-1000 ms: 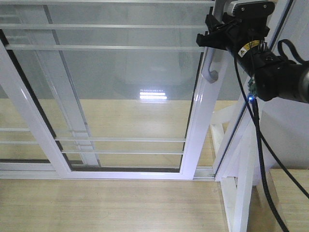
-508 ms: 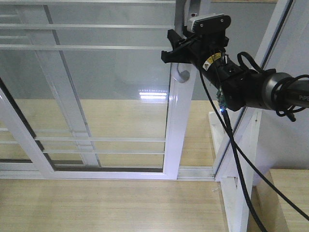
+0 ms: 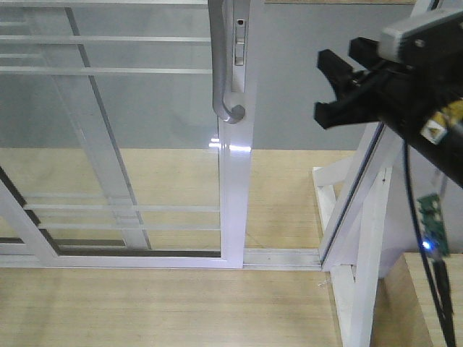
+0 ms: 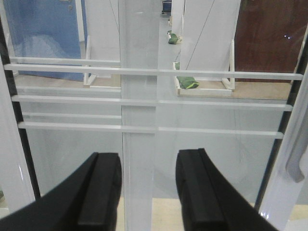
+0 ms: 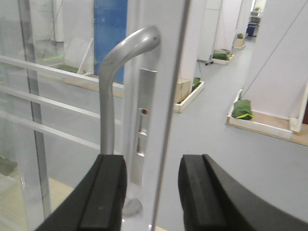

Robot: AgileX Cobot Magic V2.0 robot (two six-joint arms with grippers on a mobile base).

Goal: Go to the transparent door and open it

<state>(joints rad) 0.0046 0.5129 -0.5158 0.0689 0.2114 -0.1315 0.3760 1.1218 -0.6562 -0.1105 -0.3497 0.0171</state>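
Note:
The transparent door [image 3: 145,144] has a white frame and thin horizontal bars, and stands slid to the left. Its curved silver handle [image 3: 226,72] and lock plate [image 3: 240,42] sit on the right stile. My right gripper [image 3: 323,87] is open and empty, to the right of the handle and apart from it. In the right wrist view the handle [image 5: 113,82] and lock plate [image 5: 142,125] lie just ahead of the open right gripper [image 5: 151,192]. My left gripper [image 4: 149,192] is open and empty, facing the glass and bars; it is out of the front view.
A white fixed frame post [image 3: 362,217] stands at the right of the opening. The floor track [image 3: 282,256] runs along the bottom. A second, handle-less glass panel [image 3: 87,108] lies behind the door. A wooden ledge [image 3: 427,303] is at the lower right.
The door has slid left, first with the right gripper at its handle. The right gripper has since let go and moved back to the right, away from the door.

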